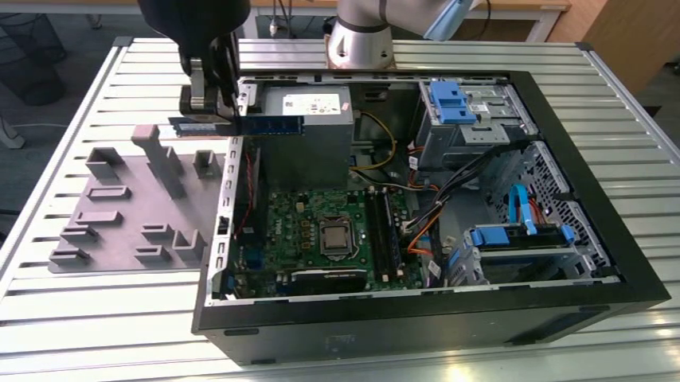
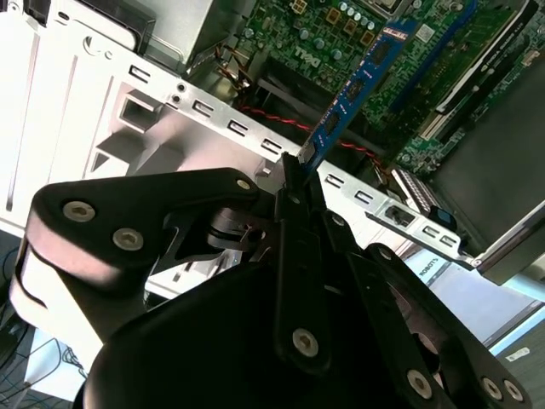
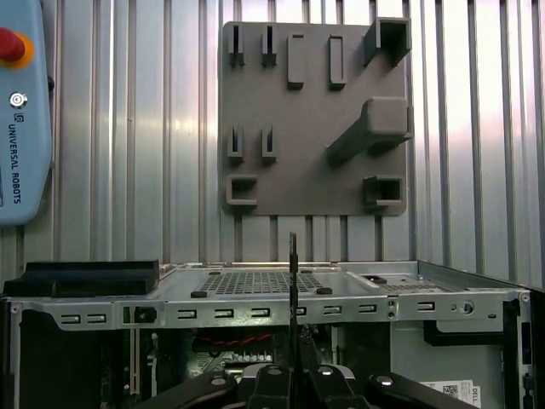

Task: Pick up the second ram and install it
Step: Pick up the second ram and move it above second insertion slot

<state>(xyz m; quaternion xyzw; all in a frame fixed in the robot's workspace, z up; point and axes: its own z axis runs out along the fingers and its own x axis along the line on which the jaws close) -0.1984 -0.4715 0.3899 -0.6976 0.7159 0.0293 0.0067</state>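
Note:
The second ram (image 1: 266, 125) is a thin blue-green stick held level and on edge above the case's wall on the exterior view's left. My gripper (image 1: 216, 116) is shut on it near its middle. In the second wrist view the black fingers (image 2: 300, 217) clamp the second ram (image 2: 358, 85), which points out over the green motherboard (image 2: 341, 34). The first wrist view shows the second ram (image 3: 292, 281) edge-on as a thin dark line over the case rim. The motherboard (image 1: 318, 231) with its long black slot strips (image 1: 383, 235) lies lower inside the case.
The open black computer case (image 1: 595, 263) holds a power supply (image 1: 308, 107), drive bays with blue clips (image 1: 457, 103) and loose cables (image 1: 447, 191). A grey holder tray (image 1: 127, 207) lies on the slatted table at the exterior view's left. A pendant (image 3: 19, 111) with a red button shows in the first wrist view.

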